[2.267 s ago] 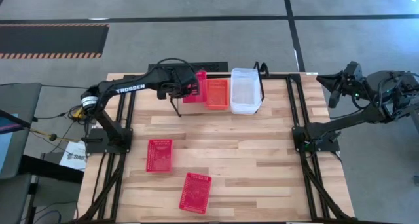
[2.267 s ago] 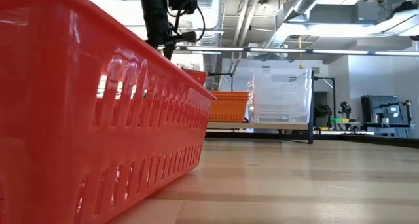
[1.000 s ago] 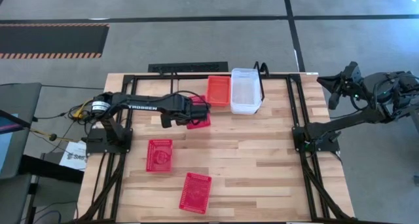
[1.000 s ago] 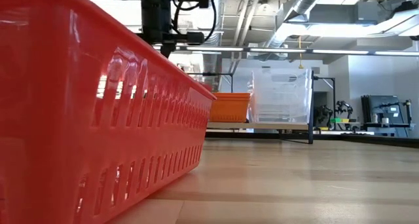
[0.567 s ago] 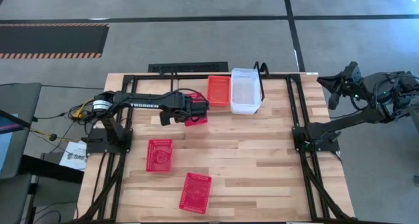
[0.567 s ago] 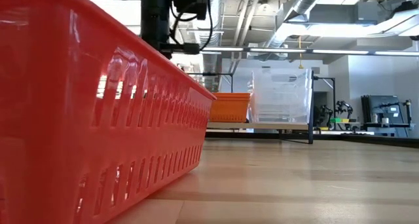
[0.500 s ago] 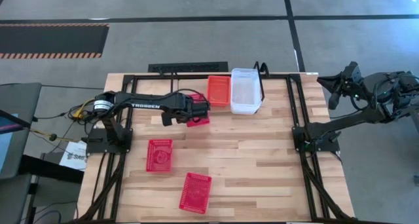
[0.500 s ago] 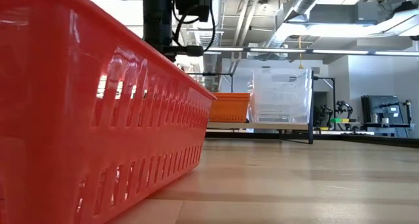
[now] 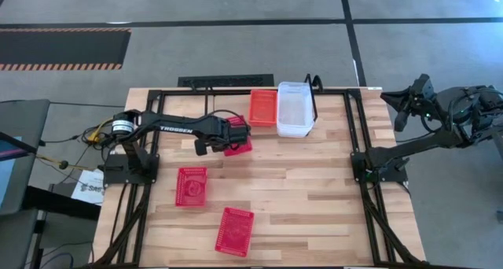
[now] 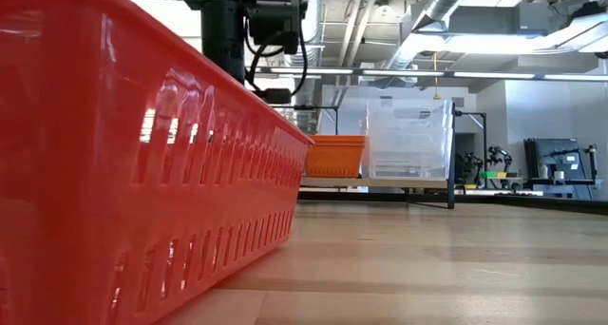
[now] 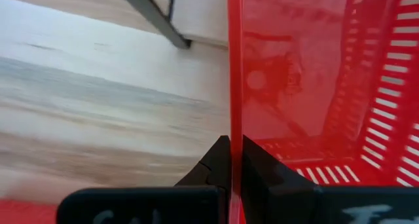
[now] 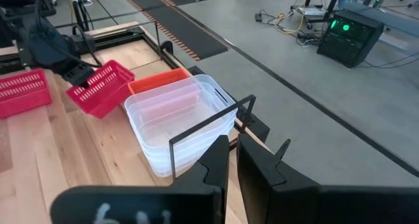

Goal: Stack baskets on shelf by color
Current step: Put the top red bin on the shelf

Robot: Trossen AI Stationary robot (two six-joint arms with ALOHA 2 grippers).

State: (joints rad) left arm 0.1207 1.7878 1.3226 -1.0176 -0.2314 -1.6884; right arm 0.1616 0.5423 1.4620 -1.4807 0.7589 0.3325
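Note:
My left gripper (image 9: 227,137) is shut on a red basket (image 9: 240,137) just near of the shelf (image 9: 313,86), left of centre. In the right wrist view this red basket (image 12: 105,86) hangs tilted. An orange basket (image 9: 262,108) and a stack of clear baskets (image 9: 295,108) sit side by side on the shelf. Two more red baskets (image 9: 191,185) (image 9: 235,230) lie flat on the table nearer the front; one fills the low view's left (image 10: 142,173). My right gripper (image 12: 232,162) waits off the table's right edge, fingers slightly apart, holding nothing. My left gripper has the red basket's side wall (image 11: 234,119), the one toward the table's left, with one finger (image 11: 258,168) inside the basket and the other outside. The fingers come steeply from above. The basket is tilted; whether its low corner touches the table I cannot tell.
The black tubular frame (image 9: 350,135) bearing the arms runs along both sides and the back of the wooden table (image 9: 314,206). Bare wood lies right of centre and between the shelf and the two lying red baskets.
My left gripper has sunk toward the table with the red basket, staying shut on it. A little before that it had drawn the basket from beside the orange one at the shelf toward the near edge.

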